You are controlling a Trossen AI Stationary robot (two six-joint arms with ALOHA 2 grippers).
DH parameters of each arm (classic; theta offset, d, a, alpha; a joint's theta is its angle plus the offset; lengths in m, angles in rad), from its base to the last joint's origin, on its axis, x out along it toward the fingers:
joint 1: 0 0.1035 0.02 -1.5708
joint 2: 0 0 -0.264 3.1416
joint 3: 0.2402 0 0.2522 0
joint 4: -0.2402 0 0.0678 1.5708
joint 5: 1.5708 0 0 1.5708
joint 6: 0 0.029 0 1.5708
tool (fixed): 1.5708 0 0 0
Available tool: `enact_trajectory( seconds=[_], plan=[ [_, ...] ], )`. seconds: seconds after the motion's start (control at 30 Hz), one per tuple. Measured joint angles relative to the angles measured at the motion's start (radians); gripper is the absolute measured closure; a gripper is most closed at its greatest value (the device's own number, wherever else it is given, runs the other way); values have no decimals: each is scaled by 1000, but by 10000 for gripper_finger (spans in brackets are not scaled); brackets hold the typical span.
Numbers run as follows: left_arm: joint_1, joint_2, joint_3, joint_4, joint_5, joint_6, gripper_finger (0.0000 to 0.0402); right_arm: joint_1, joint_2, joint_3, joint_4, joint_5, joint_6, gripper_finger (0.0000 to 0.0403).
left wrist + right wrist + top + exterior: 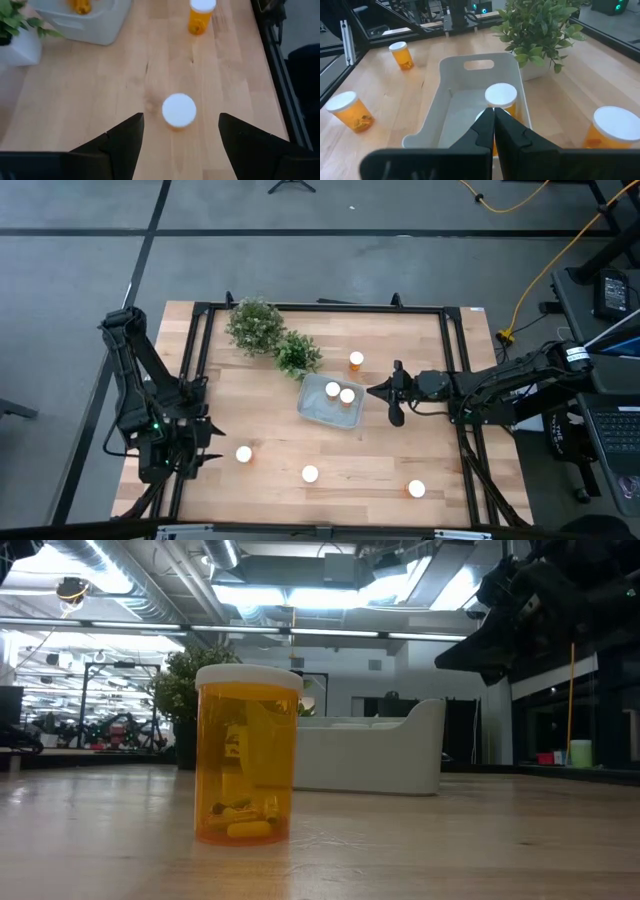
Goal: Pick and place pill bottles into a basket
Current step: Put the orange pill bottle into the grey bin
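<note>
A wooden table (270, 435) is seen from above with a dark robot arm at each side. Near the middle sits the basket (312, 412), a pale grey opaque bin, with two orange pill bottles with white caps standing inside it (332, 389) (347, 395). Two bushy green potted plants (254, 324) (297, 354) stand just beside it, toward the far left corner of the table. Four more pill bottles stand upright on the bare wood: one (356, 359) near the basket's far side, and three along the near edge, at left (243, 453), centre (310, 474) and right (416, 489). The right gripper (376, 391) hovers just beside the basket's right end, its fingers (485, 127) pressed together and holding nothing. The left gripper (212, 442) waits well above the table's left edge, its jaws spread wide and empty, pointing at the left-hand bottle (179, 110), which stands apart from both fingertips (134, 131).
</note>
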Motion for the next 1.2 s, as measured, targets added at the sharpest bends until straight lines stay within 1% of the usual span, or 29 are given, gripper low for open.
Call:
enact_trajectory(
  seconds=[0.07, 0.17, 0.4, 0.53, 0.63, 0.8, 1.2],
  plan=[
    [0, 0, 0, 0, -26, 0, 151, 0, 0, 0, 6, 0, 0, 386],
    [0, 0, 0, -1, -39, 12, 146, 0, 0, 0, 6, 0, 4, 386],
    [0, 1, 0, 0, -50, 7, 116, 0, 0, 0, 6, 0, 23, 386],
    [0, 24, 0, -1, -51, -12, 103, 0, 0, 0, 6, 0, 23, 386],
    [0, 58, 0, -1, -49, -28, 100, 0, 0, 0, 6, 0, 22, 386],
    [0, 135, 0, -1, -3, -86, 100, 0, 0, 0, 6, -1, 21, 386],
    [0, 325, 0, -1, 9, -216, 100, 10, 0, 0, 5, -3, 19, 386]
  ],
)
